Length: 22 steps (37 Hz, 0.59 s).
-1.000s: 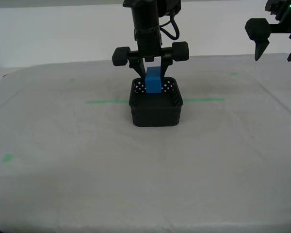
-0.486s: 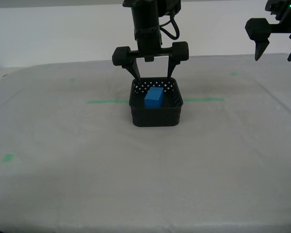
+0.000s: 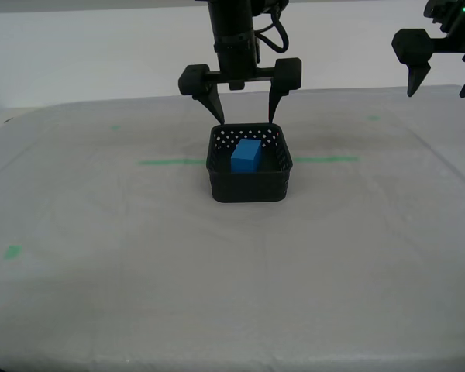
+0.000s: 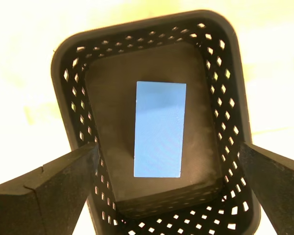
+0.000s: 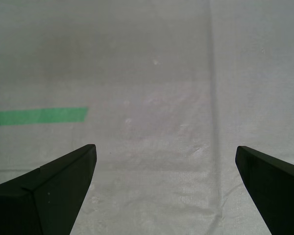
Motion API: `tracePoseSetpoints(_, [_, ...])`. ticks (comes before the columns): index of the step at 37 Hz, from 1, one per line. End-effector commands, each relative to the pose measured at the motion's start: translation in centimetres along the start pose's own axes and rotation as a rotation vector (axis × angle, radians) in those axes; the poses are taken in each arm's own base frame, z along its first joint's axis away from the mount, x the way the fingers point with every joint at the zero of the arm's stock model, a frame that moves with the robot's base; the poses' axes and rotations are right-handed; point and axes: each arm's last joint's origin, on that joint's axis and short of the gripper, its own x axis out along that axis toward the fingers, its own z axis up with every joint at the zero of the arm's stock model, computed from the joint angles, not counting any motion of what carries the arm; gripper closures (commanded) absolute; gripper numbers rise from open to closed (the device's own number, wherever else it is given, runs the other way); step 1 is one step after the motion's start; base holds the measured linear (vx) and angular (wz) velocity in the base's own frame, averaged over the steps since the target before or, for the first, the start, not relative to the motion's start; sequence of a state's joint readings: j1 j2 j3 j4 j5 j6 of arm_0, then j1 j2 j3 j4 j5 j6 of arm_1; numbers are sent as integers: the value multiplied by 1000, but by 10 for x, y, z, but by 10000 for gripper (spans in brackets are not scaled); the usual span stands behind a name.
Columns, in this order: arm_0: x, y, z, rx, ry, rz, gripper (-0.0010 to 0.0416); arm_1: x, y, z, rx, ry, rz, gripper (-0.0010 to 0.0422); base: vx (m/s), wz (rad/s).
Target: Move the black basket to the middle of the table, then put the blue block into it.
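Bare whitish-grey cloth table [image 3: 232, 294] spreads wide nearest the camera. Mid-table, the small perforated black plastic basket [image 3: 249, 182] holds the bright-blue rectangular block [image 3: 246, 155]. My second gripper [image 3: 243, 116] hangs above it, jaws apart. My first gripper [image 3: 443, 84], jaws spread, hovers over the far edge.

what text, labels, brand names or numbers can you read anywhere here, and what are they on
None: no readable text in any view.
The black basket, the blue block and the table carry no lettering.
The green tape line is plain, without writing.
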State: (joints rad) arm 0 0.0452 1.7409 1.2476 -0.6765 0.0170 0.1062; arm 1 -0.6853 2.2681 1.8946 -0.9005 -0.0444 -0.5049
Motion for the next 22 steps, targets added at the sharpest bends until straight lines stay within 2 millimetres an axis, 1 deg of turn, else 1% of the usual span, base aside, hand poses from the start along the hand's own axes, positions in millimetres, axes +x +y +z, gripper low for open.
tracePoseSetpoints(1, [0, 0, 0, -1, -1, 0, 7, -5, 1, 1, 14, -10, 1, 10, 0, 0])
tracePoseSetpoints(3, [0, 0, 0, -1, -1, 0, 7, -9, 2, 1, 20, -11, 0, 15, 0, 0])
tracePoseSetpoints(7, [0, 0, 0, -1, -1, 0, 7, -16, 4, 0, 32, -4, 5, 9, 0, 0])
tracePoseSetpoints(10, [0, 0, 0, -1, -3, 1, 7, -21, 6, 0, 38, 0, 10, 14, 0, 0])
tracePoseSetpoints(22, [0, 0, 1, -1, -5, 1, 7, -50, 19, 3, 44, -24, 33, 12, 0, 0])
